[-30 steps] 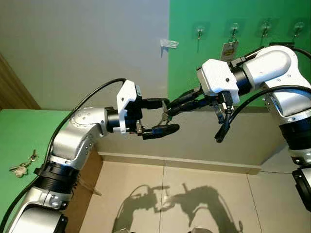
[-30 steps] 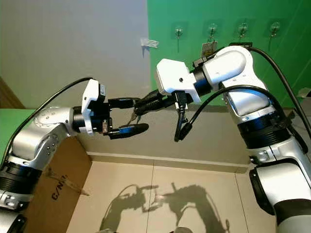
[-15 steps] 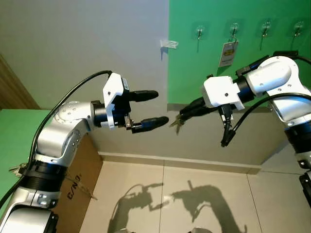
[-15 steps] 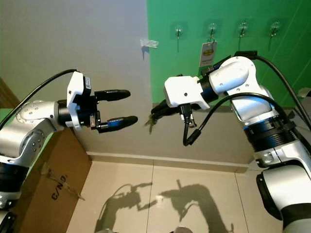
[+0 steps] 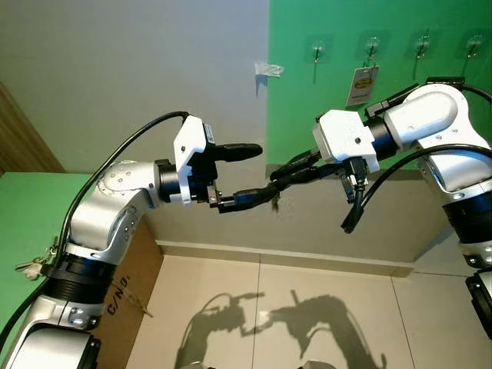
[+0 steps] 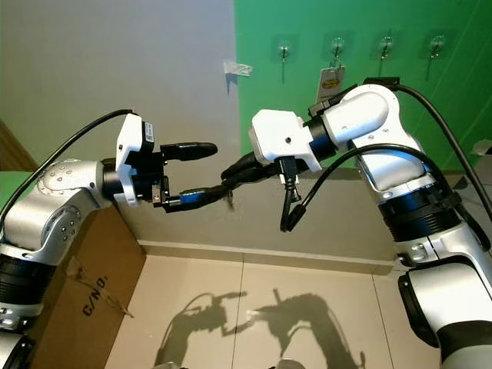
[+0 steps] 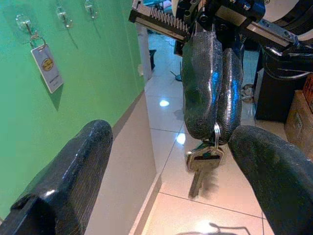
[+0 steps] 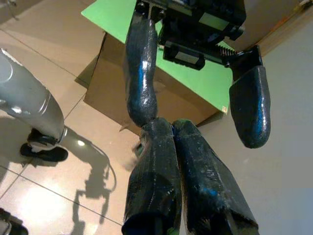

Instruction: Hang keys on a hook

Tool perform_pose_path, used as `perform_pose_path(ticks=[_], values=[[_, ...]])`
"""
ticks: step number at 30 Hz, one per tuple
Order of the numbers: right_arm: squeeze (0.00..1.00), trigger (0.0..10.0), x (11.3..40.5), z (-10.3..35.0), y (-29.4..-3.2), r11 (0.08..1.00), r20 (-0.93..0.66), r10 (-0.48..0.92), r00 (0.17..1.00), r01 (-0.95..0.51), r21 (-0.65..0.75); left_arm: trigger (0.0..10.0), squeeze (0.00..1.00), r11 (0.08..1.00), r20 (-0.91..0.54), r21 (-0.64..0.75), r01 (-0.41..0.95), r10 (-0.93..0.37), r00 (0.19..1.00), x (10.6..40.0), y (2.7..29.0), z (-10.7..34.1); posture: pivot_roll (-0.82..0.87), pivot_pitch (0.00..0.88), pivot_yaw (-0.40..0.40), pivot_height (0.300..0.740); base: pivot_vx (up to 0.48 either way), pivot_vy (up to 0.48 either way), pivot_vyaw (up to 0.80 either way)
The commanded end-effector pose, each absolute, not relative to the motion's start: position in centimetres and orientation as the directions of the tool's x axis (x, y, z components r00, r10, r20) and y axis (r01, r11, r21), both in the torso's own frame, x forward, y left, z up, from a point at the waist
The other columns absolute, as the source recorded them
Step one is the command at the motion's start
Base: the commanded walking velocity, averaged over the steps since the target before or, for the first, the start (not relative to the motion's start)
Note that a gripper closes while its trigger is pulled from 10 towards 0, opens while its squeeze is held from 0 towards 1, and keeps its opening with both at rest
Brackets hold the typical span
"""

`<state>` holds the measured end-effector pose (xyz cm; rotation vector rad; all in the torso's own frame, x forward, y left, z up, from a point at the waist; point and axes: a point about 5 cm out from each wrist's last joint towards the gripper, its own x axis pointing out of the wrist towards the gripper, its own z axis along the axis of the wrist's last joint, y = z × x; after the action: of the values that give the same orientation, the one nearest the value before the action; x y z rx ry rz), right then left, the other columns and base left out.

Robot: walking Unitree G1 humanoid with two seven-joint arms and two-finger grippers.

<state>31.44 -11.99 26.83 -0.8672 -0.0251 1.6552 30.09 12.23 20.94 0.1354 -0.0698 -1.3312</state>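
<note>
Two tools met in mid-air below the hooks [image 5: 317,51]. My right tool [image 7: 211,128] was clamped on the keys [image 7: 201,164], which dangled between the spread fingers of my left tool [image 5: 257,174]. I judged the hanging not yet done; one hook carried a tag [image 5: 360,84].

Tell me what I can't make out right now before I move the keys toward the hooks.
- Keys: in the eye views too small, hidden behind the right gripper fingertips; how many hang on the ring is unclear.
- Key ring: in the left wrist view its upper part is covered by the closed fingers.
- Tag on the hook: print too small to read.
- Second key bunch on the green surface: partly behind the left arm.
</note>
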Motion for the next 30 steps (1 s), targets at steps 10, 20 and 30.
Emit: perform_pose_path(ticks=[10, 20, 30], values=[[0.00, 0.0, 31.4, 29.2, -11.6, -0.241, -0.440, 0.898, 0.012, -0.822, -0.515, 10.0, 0.00, 0.221, -0.029, 0.098, 0.970, -0.974, 0.224, 29.8, 11.2, 19.9, -0.24, 0.000, 0.091, 0.740, 0.000, 0.000, 0.00], [0.00, 0.0, 32.3, 29.6, -12.0, -0.163, -0.430, 0.897, 0.106, -0.823, -0.544, 10.0, 0.00, 0.246, -0.006, 0.099, 0.964, -0.969, 0.247, 30.0, 11.1, 20.2, -0.24, 0.000, 0.089, 0.740, 0.000, 0.000, 0.00], [0.00, 0.0, 34.9, 30.2, -12.3, 0.121, -0.364, 0.868, 0.337, -0.856, -0.503, 10.0, 0.00, 0.270, -0.006, 0.086, 0.959, -0.963, 0.271, 29.7, 11.3, 19.6, -0.24, 0.000, 0.087, 0.740, 0.000, 0.000, 0.00]])
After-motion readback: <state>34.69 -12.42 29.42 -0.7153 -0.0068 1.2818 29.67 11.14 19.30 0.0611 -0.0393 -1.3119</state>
